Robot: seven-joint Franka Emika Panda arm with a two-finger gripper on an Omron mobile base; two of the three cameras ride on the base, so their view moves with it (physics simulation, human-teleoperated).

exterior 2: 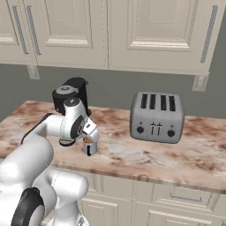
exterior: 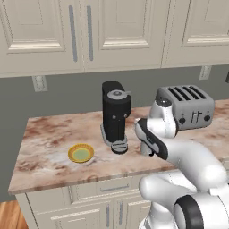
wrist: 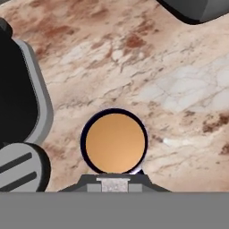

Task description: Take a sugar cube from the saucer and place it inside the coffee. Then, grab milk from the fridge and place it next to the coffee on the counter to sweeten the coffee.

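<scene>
While your arm hung over the counter (exterior: 49, 134), the gripper (exterior 2: 90, 140) sat directly above the coffee (exterior 2: 89, 148), looking straight down onto its brown surface (wrist: 115, 142). Its jaws were clenched on a small pale speckled block (wrist: 115, 184), probably the sugar cube, though the hand view caught just a sliver of it at the mug's near rim. You had the coffee machine (exterior: 115, 116) just beside the mug on one side, its grey drip tray (wrist: 20, 167) close to the rim, so room there was tight. Toward the toaster (exterior 2: 156, 117) the marbled top lay open, with a broad bare stretch between. You could see the saucer (exterior: 81, 153) well apart, past the machine, near the counter's front edge. The mug itself stood back from that front edge, with bare stone around its other sides.
</scene>
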